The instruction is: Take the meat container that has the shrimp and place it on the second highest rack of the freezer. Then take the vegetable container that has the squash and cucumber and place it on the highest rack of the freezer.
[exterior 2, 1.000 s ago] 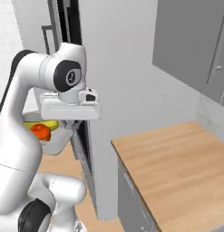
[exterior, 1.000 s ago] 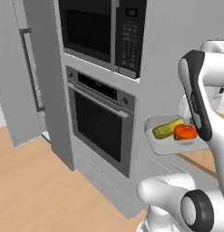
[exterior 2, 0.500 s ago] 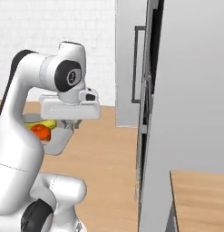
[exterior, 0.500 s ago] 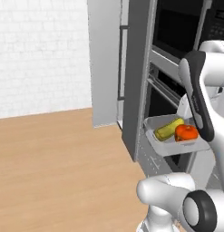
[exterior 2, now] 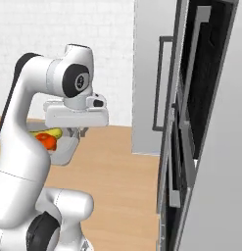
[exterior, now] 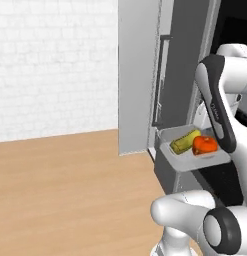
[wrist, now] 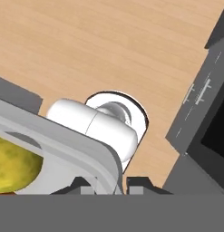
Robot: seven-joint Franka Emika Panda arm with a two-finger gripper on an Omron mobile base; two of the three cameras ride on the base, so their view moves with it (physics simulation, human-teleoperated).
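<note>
The vegetable container, a shallow grey tray, carries the orange-red squash and the yellow-green cucumber. It hangs in the air in front of my base. My gripper is shut on the tray's rim, and the cucumber lies just inside that rim. In the right base view the gripper hangs under the hand, at the edge of the tray. The freezer stands ahead, tall and grey, with its dark bar handle; the doors stand open but the racks are hidden.
The oven column's dark front runs close along the right. Bare wooden floor spreads to the left, up to a white brick wall. Grey cabinet fronts with small handles show below the hand.
The whole scene has swung: the base has turned from the oven front toward the freezer and the white wall. The tray stays in my gripper at the same height.
</note>
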